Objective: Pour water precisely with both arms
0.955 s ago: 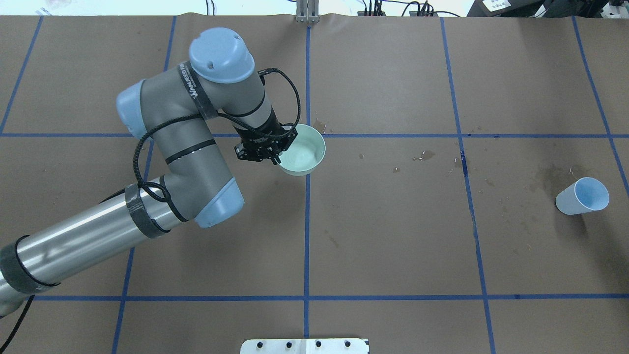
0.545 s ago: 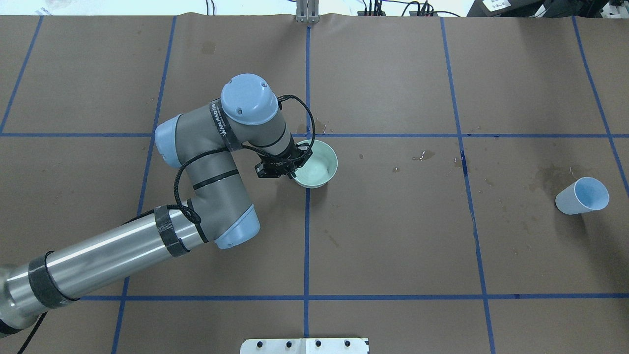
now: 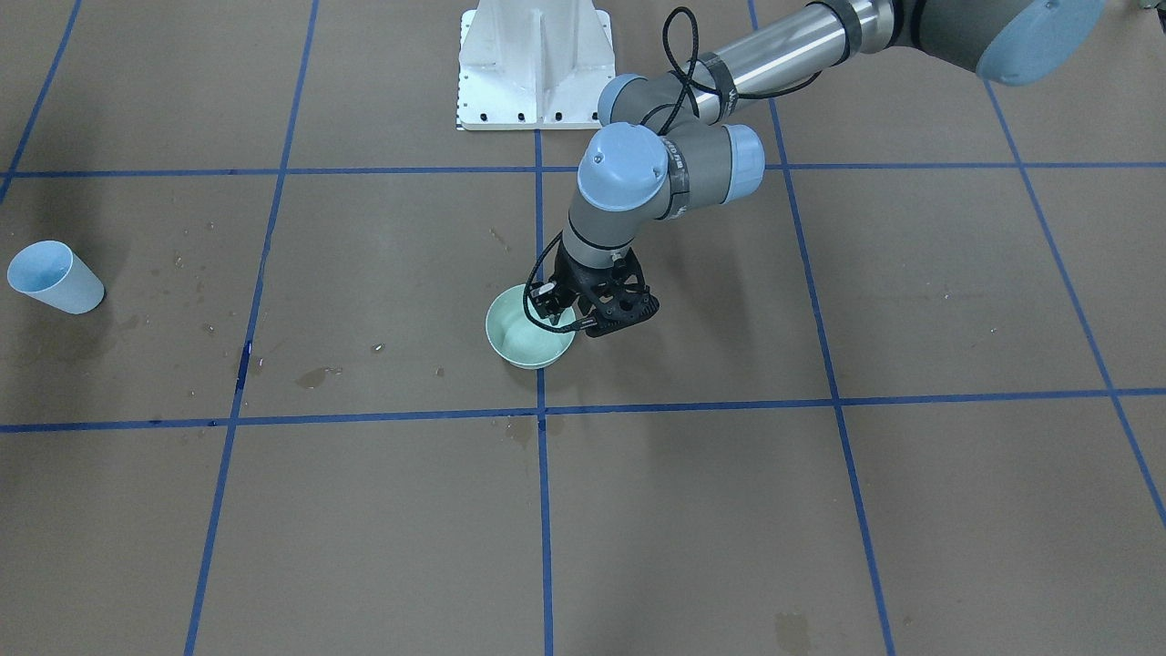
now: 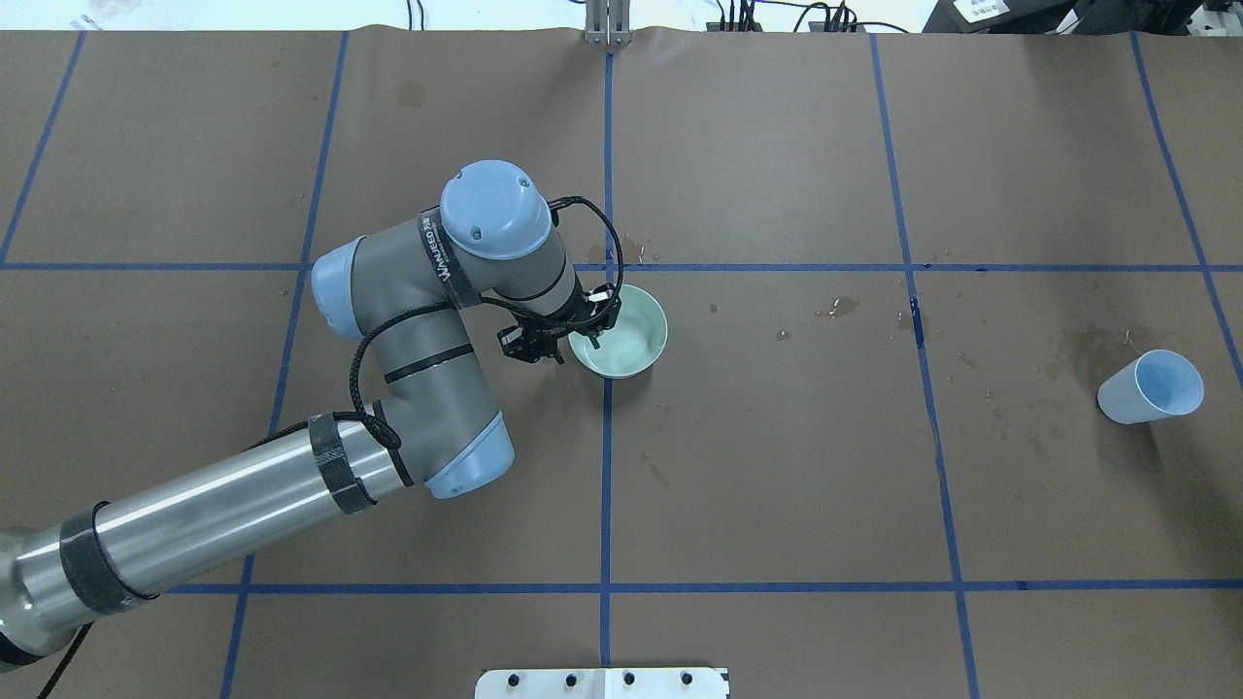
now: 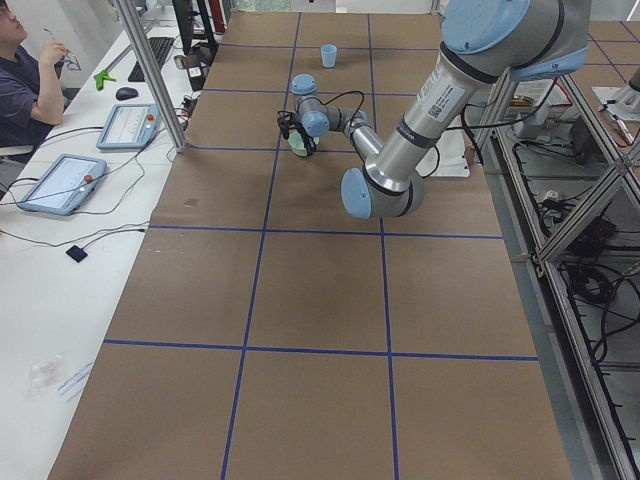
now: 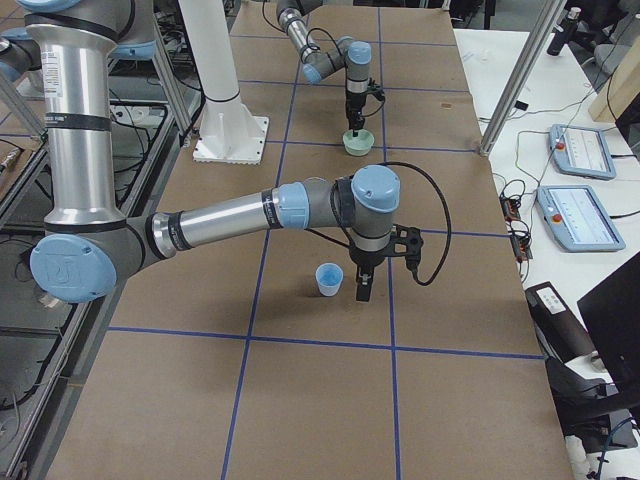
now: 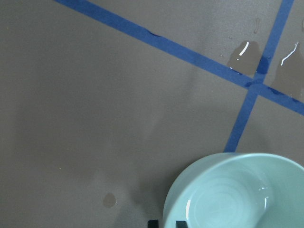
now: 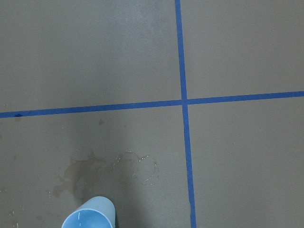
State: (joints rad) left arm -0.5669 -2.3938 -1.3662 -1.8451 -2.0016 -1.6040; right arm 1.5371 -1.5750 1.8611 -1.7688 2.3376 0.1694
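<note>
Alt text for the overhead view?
The left arm reaches in from lower left, left gripper at the rim of a pale green bowl on the brown table near centre. A light blue cup sits far right.

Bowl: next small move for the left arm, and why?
Probably free the rim and lift the left gripper straight up: the bowl looks flat on the table, jaws straddling its rim, clamped or not I cannot tell. The cup stands well below the right gripper.
</note>
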